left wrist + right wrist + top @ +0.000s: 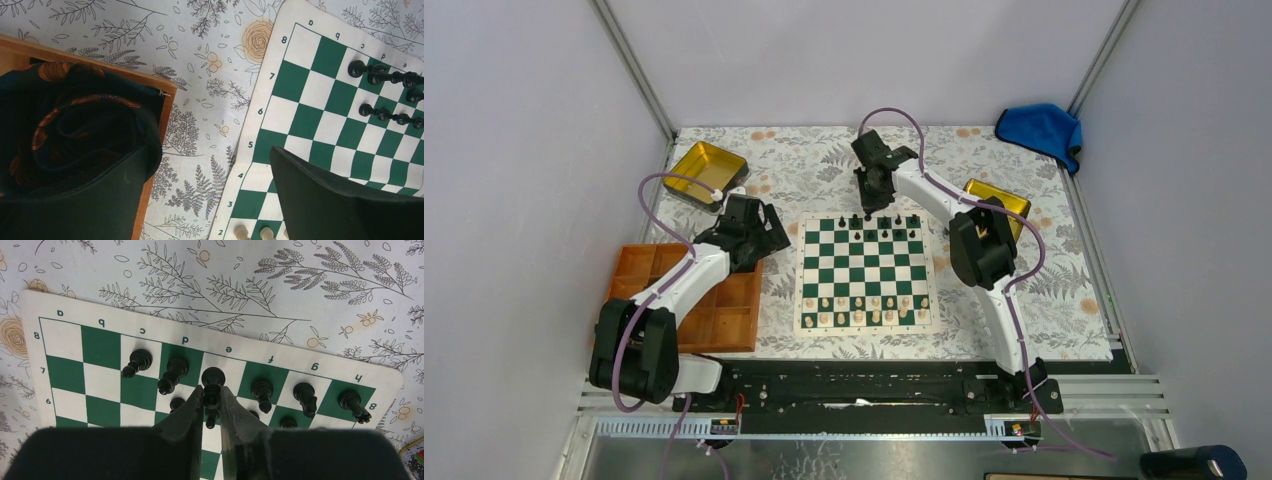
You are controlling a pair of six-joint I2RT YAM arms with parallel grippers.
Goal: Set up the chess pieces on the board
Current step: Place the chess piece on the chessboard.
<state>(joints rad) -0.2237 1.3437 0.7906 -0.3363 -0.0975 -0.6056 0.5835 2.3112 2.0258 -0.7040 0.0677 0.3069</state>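
A black chess piece, glossy and round-headed, is pinched upright between the narrowed matte black fingers of the right claw, at the e-file square of the board's far row. Whether it rests on the square cannot be told. The other black chess pieces, slim and turned, are ranged beside it in that row. Smaller ones in the next row are partly hidden by the claw.

The board is a flat sheet of dark green and white squares with a cream border, laid at the middle of the desk, which is covered by a leaf-printed cloth. Cream pieces are lined along its two near rows.

The left claw is spread wide above the cloth between the board and an orange wooden tray at the left edge. Gold tins are set on either side of the board's far end, and a blue cloth lies at the far right corner.
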